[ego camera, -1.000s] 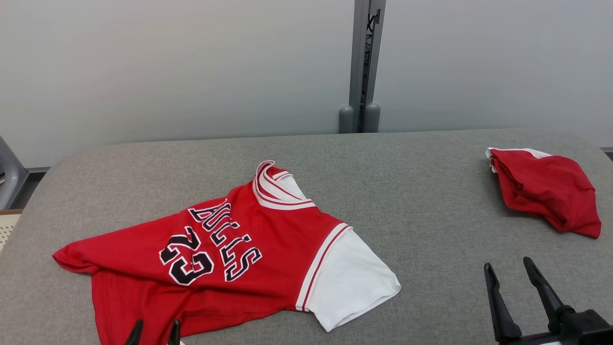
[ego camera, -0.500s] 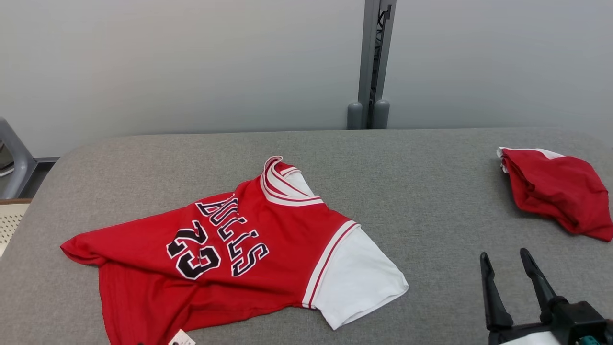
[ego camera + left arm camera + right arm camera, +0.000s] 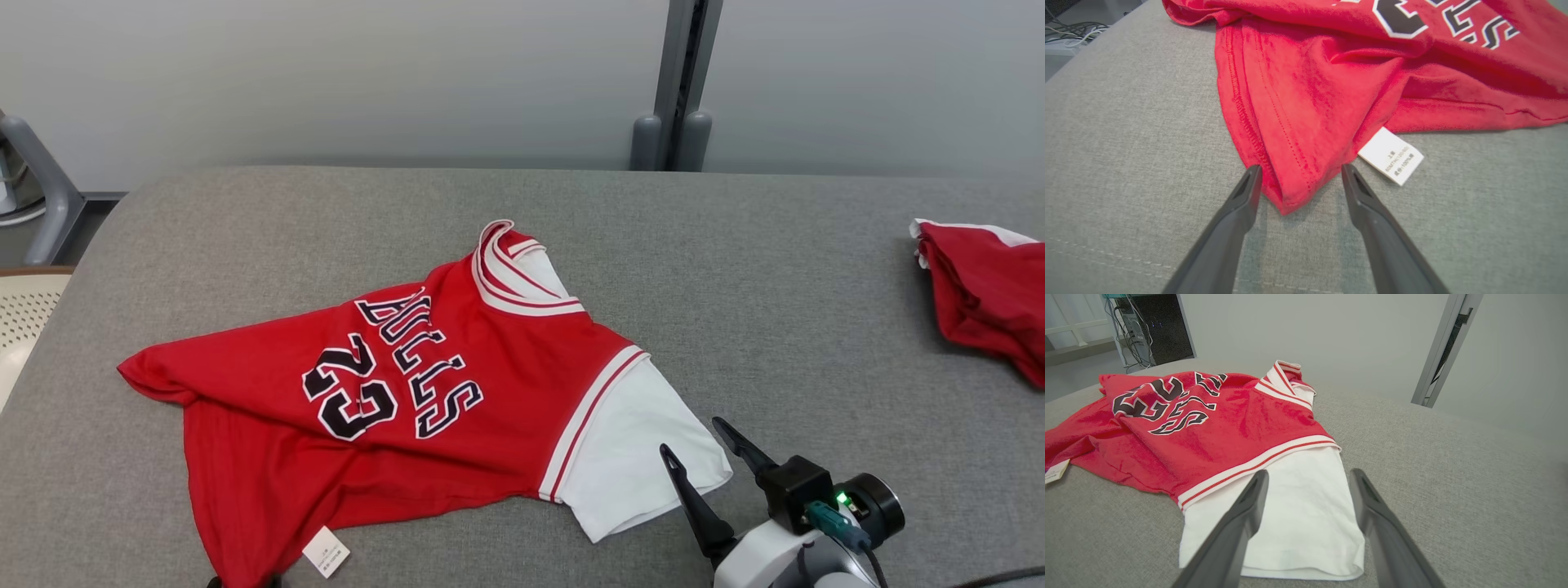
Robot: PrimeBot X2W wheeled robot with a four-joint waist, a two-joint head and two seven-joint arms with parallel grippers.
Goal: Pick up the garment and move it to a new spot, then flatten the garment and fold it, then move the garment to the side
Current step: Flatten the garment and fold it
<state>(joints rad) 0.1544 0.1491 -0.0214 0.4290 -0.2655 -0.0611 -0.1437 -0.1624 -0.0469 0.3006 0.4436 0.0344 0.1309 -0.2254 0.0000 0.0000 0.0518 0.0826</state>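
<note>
So, quick update: our head has swung, which slid the whole scene. Even so, our right gripper [image 3: 691, 434] really has closed in on the shirt [image 3: 457, 384]. A second ago it sat well off to the side, and now its spread fingers reach over the edge of the white sleeve [image 3: 629, 457]. Our left gripper [image 3: 1300, 166] is wide open too, straddling the bottom hem corner [image 3: 1286, 202] right beside the label [image 3: 1391, 155]. The shirt's lying rumpled, print up, on the grey table [image 3: 775, 310], with nothing pinched yet. We reckon we're lined up for the two-handed pick-up. The other red bundle [image 3: 988, 302] lies well apart at the right edge.
</note>
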